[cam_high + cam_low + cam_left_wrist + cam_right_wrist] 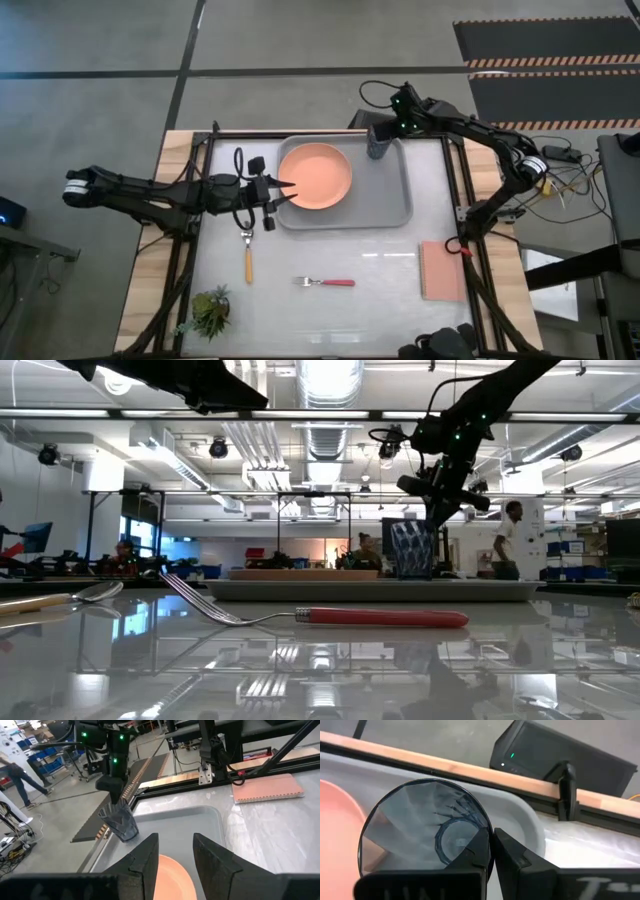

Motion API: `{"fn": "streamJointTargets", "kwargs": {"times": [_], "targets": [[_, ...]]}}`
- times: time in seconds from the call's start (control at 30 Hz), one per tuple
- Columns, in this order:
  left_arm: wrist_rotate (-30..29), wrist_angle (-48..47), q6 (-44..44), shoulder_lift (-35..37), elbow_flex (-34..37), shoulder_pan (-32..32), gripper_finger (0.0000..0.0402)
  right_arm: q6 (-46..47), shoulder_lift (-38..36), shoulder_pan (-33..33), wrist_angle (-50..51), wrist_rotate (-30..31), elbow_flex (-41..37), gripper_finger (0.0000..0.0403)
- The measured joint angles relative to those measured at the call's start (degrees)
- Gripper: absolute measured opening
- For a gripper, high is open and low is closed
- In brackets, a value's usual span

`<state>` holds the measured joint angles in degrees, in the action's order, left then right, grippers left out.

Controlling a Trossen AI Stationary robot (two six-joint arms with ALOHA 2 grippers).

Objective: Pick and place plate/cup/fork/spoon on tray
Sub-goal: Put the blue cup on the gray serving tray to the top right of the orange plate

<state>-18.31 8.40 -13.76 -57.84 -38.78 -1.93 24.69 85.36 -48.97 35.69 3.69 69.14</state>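
The right wrist view shows the right gripper (490, 851) pinching the cup (422, 827) rim at the tray's (395, 205) far corner. From left: left gripper (283, 190) spread over 1 plate (315, 175); 1 spoon (248, 255) lying front-to-back; 1 fork (325, 282) lying crosswise, tines leftward.

My high cam looks straight down on the whole table, both arms incl. Low cam sits at table-top level, facing across into the room; the fork (330, 617) lies close to the lens. Left wrist cam looks fwd past the left gripper (175, 851) toward the cup (119, 822). Right wrist cam sits right over that cup (422, 827), v. near. All four share it.
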Motion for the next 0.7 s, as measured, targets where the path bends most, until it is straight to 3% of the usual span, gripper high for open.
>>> {"fn": "streamJointTargets", "kwargs": {"times": [0.13, 0.7], "targets": [[0.0, 0.1, 0.0, 0.0, 0.3, 0.0, 0.0105, 0.0, 0.0, 0.1, -1.6, 2.7, -0.9, 0.0009], [0.0, 0.1, -0.1, 0.0, 0.6, 0.0, 0.0105, 1.3, 0.0, 0.1, -4.2, 3.0, -4.7, 0.0017]]}}
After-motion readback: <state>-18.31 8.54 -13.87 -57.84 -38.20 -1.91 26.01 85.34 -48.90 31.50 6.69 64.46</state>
